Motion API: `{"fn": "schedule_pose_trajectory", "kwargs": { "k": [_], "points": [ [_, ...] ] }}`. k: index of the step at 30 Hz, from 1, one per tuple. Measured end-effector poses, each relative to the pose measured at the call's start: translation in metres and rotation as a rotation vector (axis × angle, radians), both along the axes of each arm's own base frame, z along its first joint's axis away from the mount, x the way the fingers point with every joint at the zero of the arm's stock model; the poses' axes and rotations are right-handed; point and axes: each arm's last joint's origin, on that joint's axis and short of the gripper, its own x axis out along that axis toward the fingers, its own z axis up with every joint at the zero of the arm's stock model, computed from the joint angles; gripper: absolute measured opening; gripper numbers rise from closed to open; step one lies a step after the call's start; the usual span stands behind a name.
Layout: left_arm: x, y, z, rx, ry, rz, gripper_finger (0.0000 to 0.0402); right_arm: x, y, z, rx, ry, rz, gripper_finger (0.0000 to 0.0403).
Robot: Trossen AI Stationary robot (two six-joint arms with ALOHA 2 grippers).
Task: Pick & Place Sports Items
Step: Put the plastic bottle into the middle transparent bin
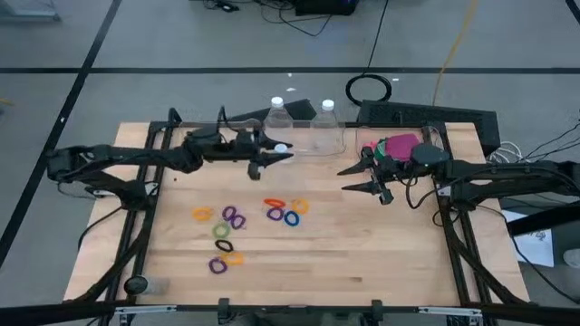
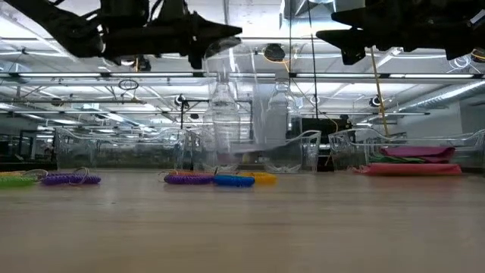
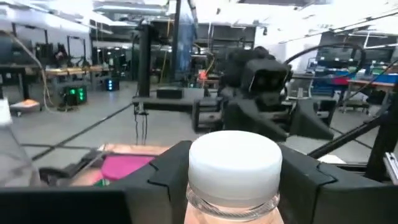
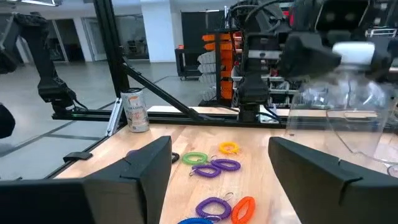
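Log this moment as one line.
left claw: shut on bottle cap | right claw: open, idle above table | rings: on table

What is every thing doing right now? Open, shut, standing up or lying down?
left tool: shut on the held bottle's cap
held bottle: capped, gripped at the top
right tool: open, empty
other bottles: standing upright, capped
rings: lying loose on the table
pink piece: lying flat on a pile

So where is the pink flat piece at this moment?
In the high view the pink flat piece lies at the table's back right, on the green pieces in a clear bin, just behind the right gripper.
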Motion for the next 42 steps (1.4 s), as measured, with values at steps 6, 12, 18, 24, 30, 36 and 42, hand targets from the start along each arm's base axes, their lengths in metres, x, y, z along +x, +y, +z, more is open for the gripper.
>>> {"fn": "schedule_pose_trajectory", "kwargs": {
  "k": [6,12,18,24,30,36,42],
  "points": [
    [0.011,0.005,0.028,0.098,0.055,-0.002,0.0137,0.000,0.000,0.000,0.000,0.000,0.000,0.0196],
    [0.018,0.008,0.061,0.175,0.052,-0.002,0.0137,0.000,0.000,0.000,0.003,0.000,0.000,0.0196],
    [0.017,0.015,0.083,0.242,-0.006,0.034,0.0137,0.000,0.000,0.000,0.004,0.003,0.000,0.0196],
    [0.010,0.033,0.089,0.266,-0.017,0.096,0.0137,0.000,0.000,-0.001,0.002,0.008,0.000,0.0196],
    [0.012,0.059,0.069,0.247,0.046,0.157,0.0137,0.000,0.000,-0.001,0.002,0.008,0.000,0.0196],
    [0.022,0.076,0.047,0.217,0.097,0.178,0.0137,0.000,0.000,-0.001,0.002,0.008,0.000,0.0196],
    [0.030,0.082,0.037,0.188,0.064,0.148,0.0137,0.000,0.000,-0.001,0.002,0.009,0.000,0.0196]
  ]
}}
